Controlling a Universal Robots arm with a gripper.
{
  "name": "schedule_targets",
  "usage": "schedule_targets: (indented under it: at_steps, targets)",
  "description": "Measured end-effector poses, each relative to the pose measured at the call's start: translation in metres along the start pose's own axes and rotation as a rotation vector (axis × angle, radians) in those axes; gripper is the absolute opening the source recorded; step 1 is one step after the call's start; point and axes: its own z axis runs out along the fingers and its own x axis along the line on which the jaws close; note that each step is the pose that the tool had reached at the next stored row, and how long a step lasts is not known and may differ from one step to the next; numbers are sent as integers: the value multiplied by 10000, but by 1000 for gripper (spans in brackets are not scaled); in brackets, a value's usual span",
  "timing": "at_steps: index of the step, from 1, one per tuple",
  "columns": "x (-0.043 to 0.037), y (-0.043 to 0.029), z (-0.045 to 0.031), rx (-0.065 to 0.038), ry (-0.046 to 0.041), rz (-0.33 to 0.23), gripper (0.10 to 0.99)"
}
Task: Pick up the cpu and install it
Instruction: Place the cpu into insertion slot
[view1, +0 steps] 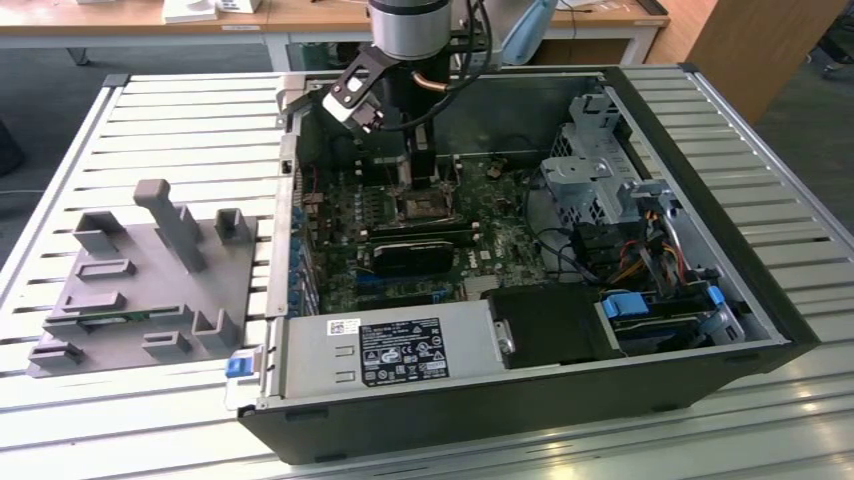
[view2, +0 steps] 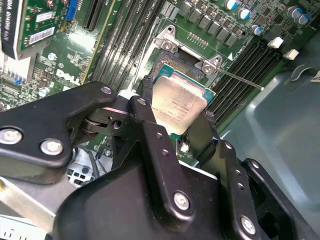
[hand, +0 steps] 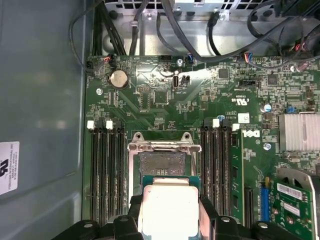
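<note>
slatted table (view1: 174, 120) bears open computer case (view1: 534, 400); pincer (hand: 170, 205) grips cpu (view2: 178, 100) near socket (hand: 162, 162).

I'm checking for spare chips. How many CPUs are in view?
1. The cpu is gripped in the end effector, over the motherboard and close to the open socket. Another could be hidden from these views.

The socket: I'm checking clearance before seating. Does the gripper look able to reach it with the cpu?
Probably yes. The gripper holds the cpu just short of the socket, whose bed lies uncovered; no cable or part crosses the gap between them.
</note>
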Motion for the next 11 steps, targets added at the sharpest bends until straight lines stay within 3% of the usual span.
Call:
schedule_targets:
  at_steps: [11]
  targets:
    - [23,9,192,-1,-5,-1,529]
